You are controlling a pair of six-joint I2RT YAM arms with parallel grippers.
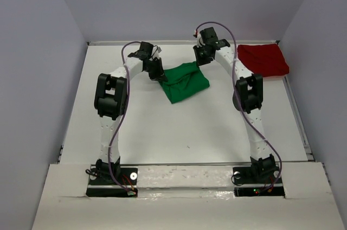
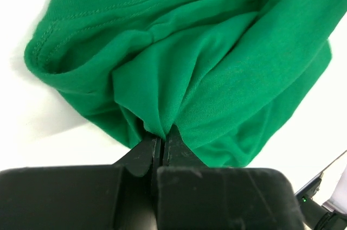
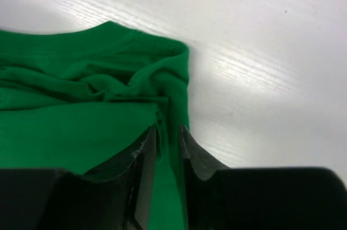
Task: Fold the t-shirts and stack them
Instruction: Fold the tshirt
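Your green t-shirt (image 1: 186, 82) lies bunched on the desk (image 1: 190, 132), toward the far side, and the dark red t-shirt (image 1: 263, 59) sits at the far right corner, well apart from it. Your left claw (image 2: 162, 139) is pinched tight on a fold at the green t-shirt's left edge. Your right claw (image 3: 168, 135) stands slightly parted at the far right edge, with green cloth lying between its fingers. Only the top view shows the dark red t-shirt; only the wrist views show the grips up close.
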